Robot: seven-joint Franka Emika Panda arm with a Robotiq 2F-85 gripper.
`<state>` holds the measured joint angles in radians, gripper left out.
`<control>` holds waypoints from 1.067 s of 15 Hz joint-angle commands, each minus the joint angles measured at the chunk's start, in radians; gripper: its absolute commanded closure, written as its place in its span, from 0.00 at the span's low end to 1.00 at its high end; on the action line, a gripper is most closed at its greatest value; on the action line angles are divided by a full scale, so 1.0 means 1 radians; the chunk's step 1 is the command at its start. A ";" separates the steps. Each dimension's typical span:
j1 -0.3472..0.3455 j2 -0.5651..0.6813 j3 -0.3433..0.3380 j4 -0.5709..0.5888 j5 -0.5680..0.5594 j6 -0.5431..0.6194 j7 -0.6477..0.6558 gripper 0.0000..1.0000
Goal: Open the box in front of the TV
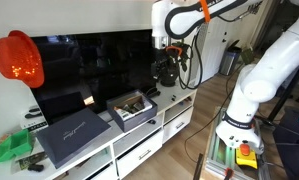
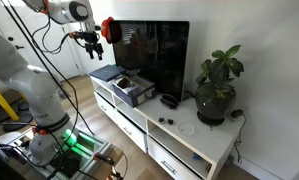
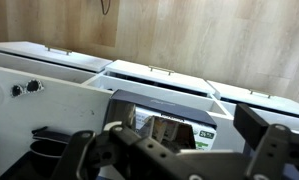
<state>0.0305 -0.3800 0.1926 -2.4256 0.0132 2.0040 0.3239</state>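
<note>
White cabinet (image 1: pixel 175 104), box (image 1: pixel 131 108) lengthwise along TV (image 1: pixel 94 62)

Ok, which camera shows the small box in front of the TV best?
In an exterior view the box shows whole and unblocked: use that. In an exterior view it is also whole but smaller. The wrist view is close, but the claw hides its near edge.

No legible txt — script (image 1: pixel 77 127) on flat box (image 1: pixel 59 141) too small to read.
</note>
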 commanded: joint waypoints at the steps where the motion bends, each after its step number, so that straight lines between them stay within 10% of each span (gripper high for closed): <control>1: -0.006 0.099 0.003 -0.049 -0.093 0.145 0.019 0.00; 16: 0.067 0.578 -0.162 0.015 -0.373 0.777 0.324 0.00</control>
<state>0.0450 0.1288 0.0936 -2.4680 -0.2663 2.7269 0.5924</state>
